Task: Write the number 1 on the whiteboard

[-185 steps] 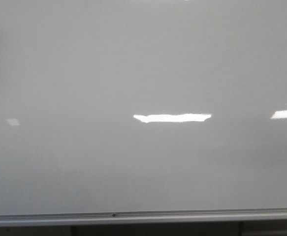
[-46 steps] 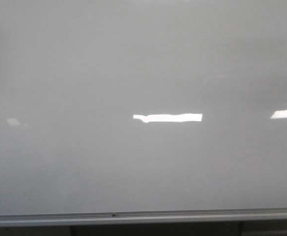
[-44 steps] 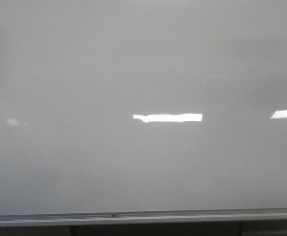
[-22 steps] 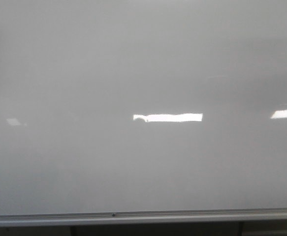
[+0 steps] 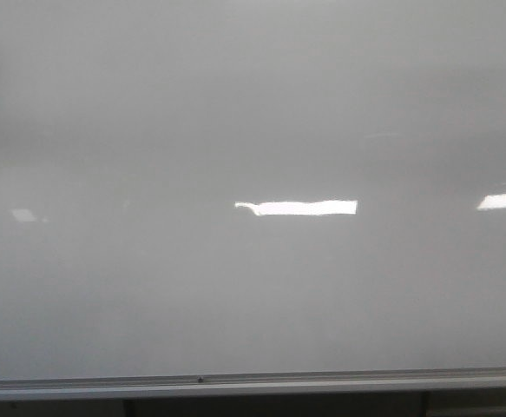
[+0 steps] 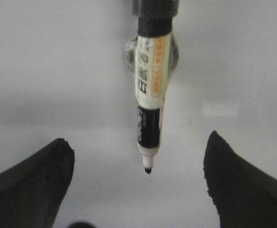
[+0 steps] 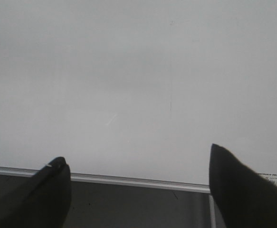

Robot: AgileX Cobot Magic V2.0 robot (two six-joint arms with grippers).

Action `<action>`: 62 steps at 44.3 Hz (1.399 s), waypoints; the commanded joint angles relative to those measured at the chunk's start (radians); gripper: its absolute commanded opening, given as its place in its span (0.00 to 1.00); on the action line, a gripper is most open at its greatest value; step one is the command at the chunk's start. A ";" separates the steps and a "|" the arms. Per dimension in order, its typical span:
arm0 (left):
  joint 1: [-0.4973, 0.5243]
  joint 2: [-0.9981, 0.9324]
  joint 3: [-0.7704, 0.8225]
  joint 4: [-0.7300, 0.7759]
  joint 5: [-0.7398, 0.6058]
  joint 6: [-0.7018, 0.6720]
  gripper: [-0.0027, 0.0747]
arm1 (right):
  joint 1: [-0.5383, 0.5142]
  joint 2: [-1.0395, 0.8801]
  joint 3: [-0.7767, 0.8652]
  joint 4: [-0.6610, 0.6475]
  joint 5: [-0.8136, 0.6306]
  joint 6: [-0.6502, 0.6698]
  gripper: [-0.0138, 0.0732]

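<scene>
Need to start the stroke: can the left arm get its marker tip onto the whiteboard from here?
Probably yes. The marker points tip-first at the whiteboard with nothing between, and the fingers of the left gripper sit wide on either side. Whether the tip touches is unclear.

Marker (image 6: 148,99) before the whiteboard (image 5: 235,113).

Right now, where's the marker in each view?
Front: not in it.
Left wrist: marker mid-picture, between the open fingers of the left gripper, whiteboard behind it.
Right wrist: not in it.
Shared landmark: the whiteboard fills all three; its silver rail shows in front and right wrist.
</scene>
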 commanded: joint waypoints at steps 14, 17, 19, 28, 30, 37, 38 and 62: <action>0.002 0.054 -0.038 -0.012 -0.191 -0.009 0.73 | 0.002 0.005 -0.026 -0.009 -0.076 -0.008 0.86; 0.002 0.060 -0.038 -0.012 -0.201 -0.009 0.69 | 0.002 0.005 -0.026 -0.009 -0.076 -0.008 0.86; 0.002 0.063 -0.038 -0.012 -0.204 -0.009 0.65 | 0.002 0.005 -0.026 -0.009 -0.076 -0.008 0.86; 0.002 0.069 -0.040 -0.012 -0.208 -0.009 0.43 | 0.002 0.005 -0.026 -0.009 -0.076 -0.008 0.86; 0.002 0.069 -0.040 -0.012 -0.208 -0.009 0.38 | 0.002 0.005 -0.026 -0.009 -0.076 -0.008 0.86; 0.002 0.071 -0.040 -0.012 -0.208 -0.009 0.17 | 0.002 0.005 -0.026 -0.009 -0.076 -0.008 0.86; 0.002 0.071 -0.040 -0.012 -0.208 -0.009 0.15 | 0.002 0.005 -0.026 -0.009 -0.076 -0.008 0.86; -0.120 -0.210 -0.040 0.028 0.176 0.055 0.01 | 0.002 0.005 -0.026 -0.009 -0.076 -0.008 0.86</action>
